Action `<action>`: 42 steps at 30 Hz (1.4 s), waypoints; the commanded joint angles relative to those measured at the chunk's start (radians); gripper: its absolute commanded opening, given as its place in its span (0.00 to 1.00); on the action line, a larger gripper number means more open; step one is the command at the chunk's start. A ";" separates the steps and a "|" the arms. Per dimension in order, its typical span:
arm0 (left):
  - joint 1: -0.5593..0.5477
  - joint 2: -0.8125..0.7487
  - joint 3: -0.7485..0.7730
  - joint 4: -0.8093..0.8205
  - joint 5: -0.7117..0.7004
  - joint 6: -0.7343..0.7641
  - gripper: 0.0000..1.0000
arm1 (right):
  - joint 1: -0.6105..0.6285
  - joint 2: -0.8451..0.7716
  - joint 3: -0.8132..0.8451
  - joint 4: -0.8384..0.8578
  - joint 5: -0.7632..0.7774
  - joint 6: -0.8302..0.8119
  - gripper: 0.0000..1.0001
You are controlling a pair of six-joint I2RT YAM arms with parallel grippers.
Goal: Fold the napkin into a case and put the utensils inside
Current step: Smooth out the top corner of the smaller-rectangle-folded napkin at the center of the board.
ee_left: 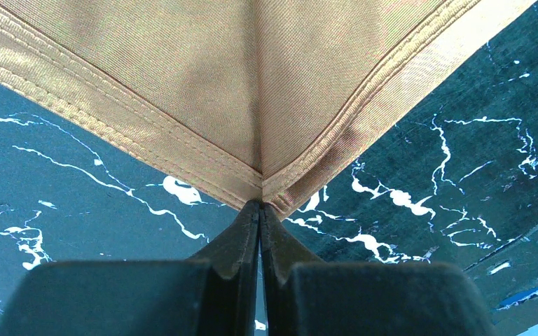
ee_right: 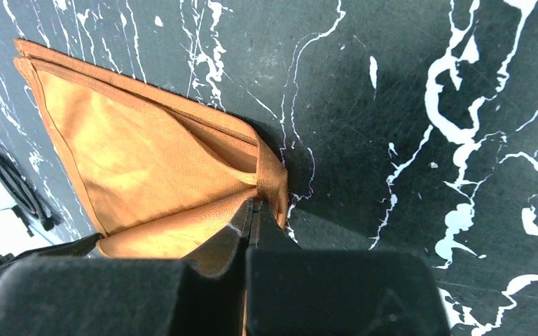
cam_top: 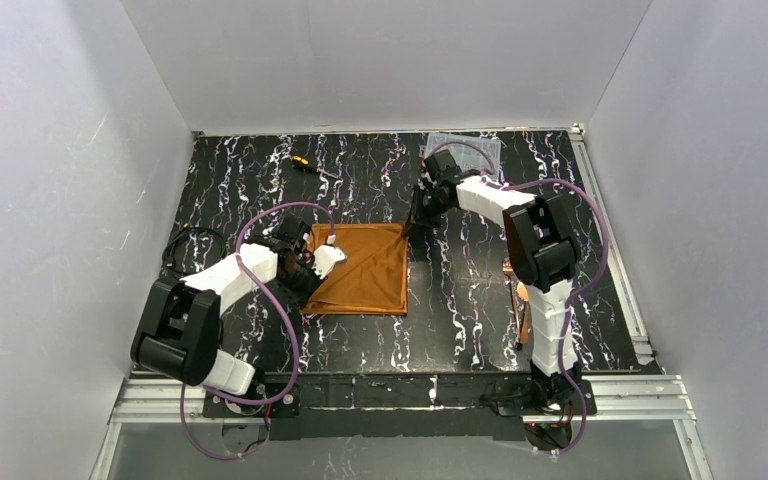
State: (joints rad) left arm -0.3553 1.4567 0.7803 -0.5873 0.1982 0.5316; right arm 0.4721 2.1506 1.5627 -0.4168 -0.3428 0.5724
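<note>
The rust-orange napkin (cam_top: 365, 270) lies flat on the black marbled table (cam_top: 460, 300), between the two arms. At its left edge my left gripper (cam_top: 312, 262) is shut on a hemmed corner. In the left wrist view the gripper (ee_left: 260, 204) pinches that corner of the napkin (ee_left: 252, 84). My right gripper (cam_top: 407, 228) is shut on the far right corner, and in the right wrist view the gripper (ee_right: 256, 204) bunches the napkin (ee_right: 147, 168) there, with two layered edges showing. The copper utensils (cam_top: 523, 303) lie near the right arm, partly hidden by it.
A yellow-and-black screwdriver (cam_top: 308, 166) lies at the back left. A clear plastic box (cam_top: 470, 147) stands at the back, behind the right arm. A black cable (cam_top: 185, 245) coils at the table's left edge. White walls close in three sides.
</note>
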 commanded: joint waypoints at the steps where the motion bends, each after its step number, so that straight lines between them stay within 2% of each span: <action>1: 0.004 -0.015 -0.023 -0.022 0.007 0.013 0.00 | 0.001 -0.017 0.049 0.007 0.003 -0.006 0.01; 10: 0.004 -0.039 -0.033 -0.022 -0.006 0.018 0.00 | -0.005 0.013 0.073 0.042 -0.062 -0.002 0.01; 24: 0.003 -0.054 -0.043 -0.033 0.001 0.013 0.00 | -0.051 0.037 0.076 0.052 -0.075 -0.008 0.01; 28: 0.004 -0.060 -0.044 -0.037 0.000 0.011 0.00 | -0.068 0.056 0.079 0.074 -0.115 -0.009 0.05; 30: 0.003 -0.057 -0.043 -0.040 0.001 0.011 0.00 | -0.069 0.084 0.094 0.069 -0.174 -0.022 0.11; 32: 0.003 -0.059 -0.039 -0.048 0.003 0.008 0.00 | -0.065 0.089 0.100 0.060 -0.203 -0.038 0.22; 38: 0.003 -0.089 0.022 -0.123 0.010 -0.010 0.25 | -0.056 -0.065 0.061 0.051 -0.131 -0.081 0.57; 42: 0.004 -0.152 0.071 -0.181 0.008 -0.006 0.28 | -0.052 -0.198 -0.008 0.051 -0.050 -0.088 0.68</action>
State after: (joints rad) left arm -0.3553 1.3926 0.7834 -0.6727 0.1978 0.5274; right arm 0.4179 2.1403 1.5967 -0.3698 -0.4656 0.5171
